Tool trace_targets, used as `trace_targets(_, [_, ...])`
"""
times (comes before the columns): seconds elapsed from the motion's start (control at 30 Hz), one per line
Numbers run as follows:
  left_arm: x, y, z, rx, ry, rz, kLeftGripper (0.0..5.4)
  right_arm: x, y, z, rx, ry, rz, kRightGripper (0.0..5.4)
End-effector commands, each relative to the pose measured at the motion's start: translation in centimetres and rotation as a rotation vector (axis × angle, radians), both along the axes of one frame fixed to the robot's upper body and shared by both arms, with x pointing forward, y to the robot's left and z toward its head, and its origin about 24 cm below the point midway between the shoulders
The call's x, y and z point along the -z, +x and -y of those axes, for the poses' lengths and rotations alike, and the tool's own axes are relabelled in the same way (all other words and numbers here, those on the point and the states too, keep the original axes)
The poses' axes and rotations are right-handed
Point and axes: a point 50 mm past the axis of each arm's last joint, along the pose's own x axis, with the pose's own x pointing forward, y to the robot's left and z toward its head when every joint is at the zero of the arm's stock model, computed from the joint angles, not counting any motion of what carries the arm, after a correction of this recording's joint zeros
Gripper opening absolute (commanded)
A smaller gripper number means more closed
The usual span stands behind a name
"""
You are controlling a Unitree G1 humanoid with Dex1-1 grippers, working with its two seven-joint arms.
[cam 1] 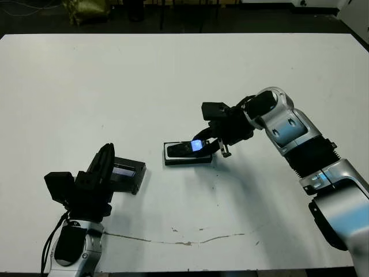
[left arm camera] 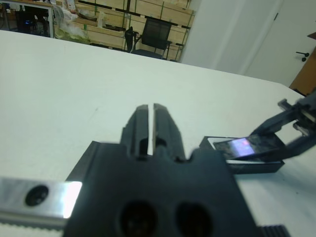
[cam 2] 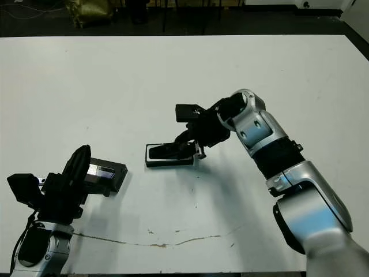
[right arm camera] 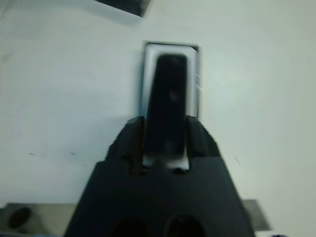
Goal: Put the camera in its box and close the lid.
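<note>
Right claw grips the camera tilted over the box; releasing now probably leaves it askew; left claw clenched, empty.

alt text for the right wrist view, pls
Seen from above, the right gripper holds the black camera between its two fingers directly over the white-lined box on the white table. A corner of the black lid shows at the frame's edge, beyond the box.
</note>
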Motion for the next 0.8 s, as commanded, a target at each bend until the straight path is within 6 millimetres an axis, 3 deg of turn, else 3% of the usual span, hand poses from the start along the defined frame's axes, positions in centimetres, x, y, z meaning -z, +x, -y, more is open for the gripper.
trace_targets(0.03, [0.5, -0.2, -0.1, -0.006, 0.001, -0.036, 0.00, 0.5, -0.1, 0.0, -0.024, 0.004, -0.044, 2.26])
trace_targets(0.5, [0.6, -0.2, -0.1, -0.002, 0.009, -0.037, 0.00, -1.5, 0.5, 1.3, -0.015, 0.066, 0.021, 5.33])
trace_targets(0.8, [0.8, -0.2, -0.2, 0.002, 0.016, -0.033, 0.00, -3.5, 0.9, 3.0, 0.159, 0.230, 0.074, 5.37])
